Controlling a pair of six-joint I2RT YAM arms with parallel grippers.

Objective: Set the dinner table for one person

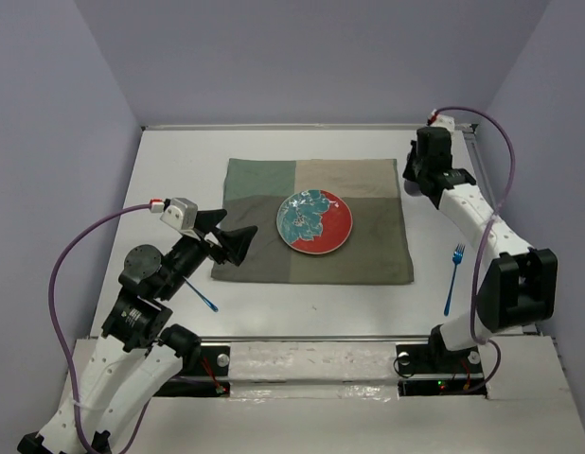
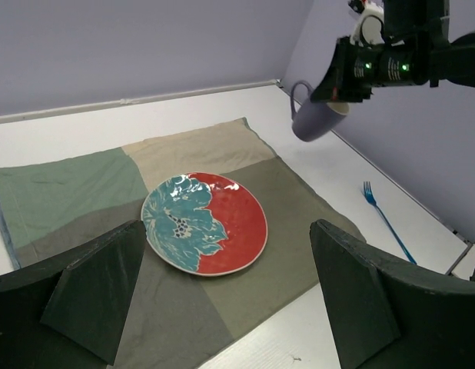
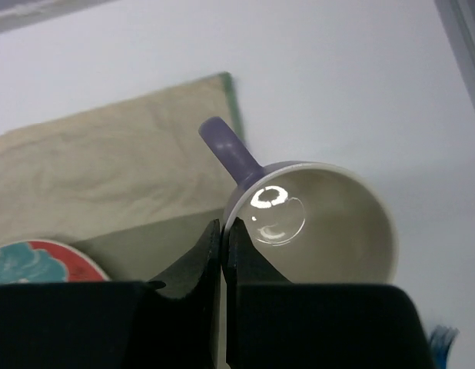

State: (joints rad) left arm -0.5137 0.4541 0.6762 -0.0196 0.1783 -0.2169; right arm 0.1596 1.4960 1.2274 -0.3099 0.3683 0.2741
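**Plate Set, Mug Aloft**

A blue utensil (image 1: 203,295) and fork (image 1: 453,274) lie unplaced on the dinner table (image 1: 179,170), left and right of the placemat (image 1: 255,180). The left gripper (image 1: 231,235) hangs spread at its near-left edge. The plate (image 1: 314,221) sits centred on it. The right gripper (image 3: 224,238) pinches the mug (image 3: 322,223) just off its far-right corner.

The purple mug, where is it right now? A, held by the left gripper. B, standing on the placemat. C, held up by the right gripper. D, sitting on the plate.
C: in the right wrist view the right gripper is pinched on the rim of the purple mug beside its handle, and the left wrist view shows the mug hanging in the air above the table.
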